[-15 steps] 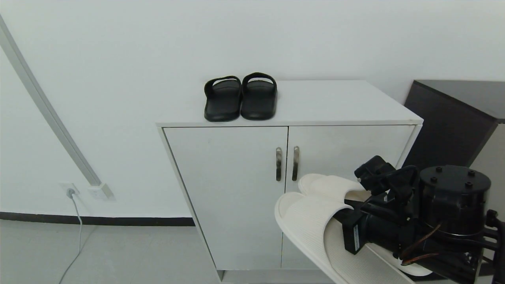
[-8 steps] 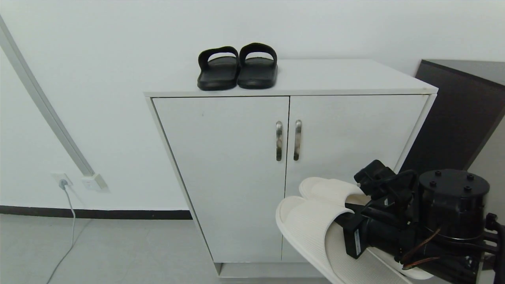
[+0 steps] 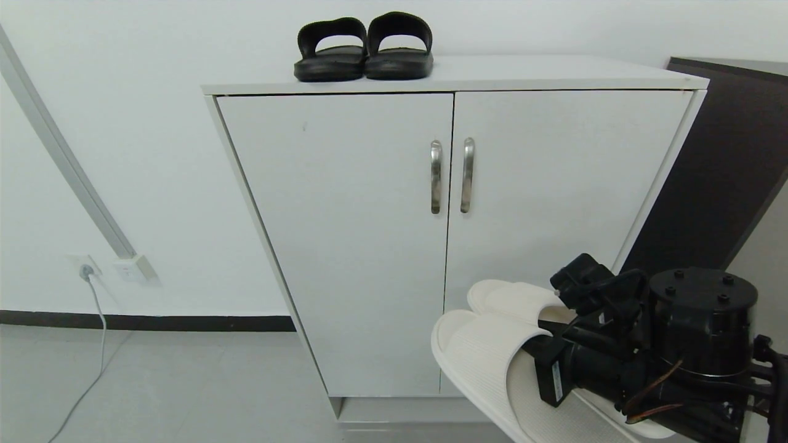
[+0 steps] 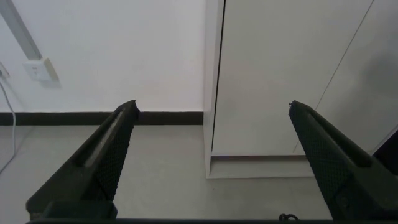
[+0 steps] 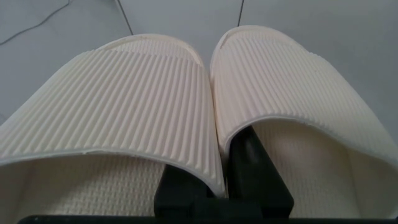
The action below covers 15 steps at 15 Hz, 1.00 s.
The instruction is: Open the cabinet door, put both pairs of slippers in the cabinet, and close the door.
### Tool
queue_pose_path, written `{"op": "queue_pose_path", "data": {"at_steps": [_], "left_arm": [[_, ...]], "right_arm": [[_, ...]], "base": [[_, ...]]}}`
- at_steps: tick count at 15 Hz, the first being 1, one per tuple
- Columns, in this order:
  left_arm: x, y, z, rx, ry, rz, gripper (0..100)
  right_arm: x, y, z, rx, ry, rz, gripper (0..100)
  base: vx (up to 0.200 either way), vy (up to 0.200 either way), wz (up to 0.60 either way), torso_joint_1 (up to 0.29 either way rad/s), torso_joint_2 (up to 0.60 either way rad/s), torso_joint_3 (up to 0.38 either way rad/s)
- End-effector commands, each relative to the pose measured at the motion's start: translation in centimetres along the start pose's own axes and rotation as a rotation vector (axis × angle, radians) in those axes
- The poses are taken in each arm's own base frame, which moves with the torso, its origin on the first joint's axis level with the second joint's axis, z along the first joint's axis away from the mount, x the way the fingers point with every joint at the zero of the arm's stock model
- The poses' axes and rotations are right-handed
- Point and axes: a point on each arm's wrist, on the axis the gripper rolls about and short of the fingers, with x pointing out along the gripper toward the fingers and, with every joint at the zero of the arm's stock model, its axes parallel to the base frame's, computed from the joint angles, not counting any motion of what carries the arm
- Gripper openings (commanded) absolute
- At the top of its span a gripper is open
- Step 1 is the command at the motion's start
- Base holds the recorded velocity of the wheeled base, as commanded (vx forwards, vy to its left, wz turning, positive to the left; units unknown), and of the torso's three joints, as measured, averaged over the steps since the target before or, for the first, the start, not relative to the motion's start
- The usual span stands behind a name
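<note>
the white slippers are a pair with ribbed straps and a woven inner sole, lying side by side and touching. the right gripper is closed on them: one finger goes inside each slipper and the two inner edges are pinched between. they hang low in front of the cabinet, before its right door. both doors are closed, with the metal handles side by side. the black slippers stand together on the cabinet top. the left gripper is open and holds nothing, back from the cabinet, facing its left bottom corner.
</note>
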Motion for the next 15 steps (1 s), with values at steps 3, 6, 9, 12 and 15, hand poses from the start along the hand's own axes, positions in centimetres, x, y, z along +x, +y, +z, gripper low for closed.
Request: {"op": "queue_pose_path", "data": {"at_steps": [3, 6, 9, 12, 15], "left_arm": [[0.0, 0.0, 0.0, 0.009, -0.001, -0.004, 100], [0.0, 0.1, 0.1, 0.007, -0.007, 0.052, 100], [-0.4, 0.0, 4.5, -0.016, -0.071, -0.027, 100], [2.1, -0.6, 9.1, -0.115, 0.049, -0.232, 100], [6.0, -1.1, 10.3, -0.13, 0.158, -0.391, 100]], "right_arm": [[0.2, 0.0, -0.3, -0.001, 0.013, -0.001, 0], [0.1, 0.0, -0.4, -0.002, 0.016, -0.001, 0], [0.1, 0.0, -0.4, -0.002, 0.015, -0.003, 0], [-0.1, 0.0, -0.5, -0.002, 0.018, -0.003, 0], [-0.3, -0.1, -0.8, -0.005, 0.027, 0.001, 0]], "base": [[0.0, 0.0, 0.0, -0.002, 0.05, 0.044], [0.0, 0.0, 0.0, 0.0, 0.0, 0.0], [0.0, 0.0, 0.0, 0.0, 0.0, 0.0], [0.0, 0.0, 0.0, 0.0, 0.0, 0.0], [0.0, 0.0, 0.0, 0.0, 0.0, 0.0]]}}
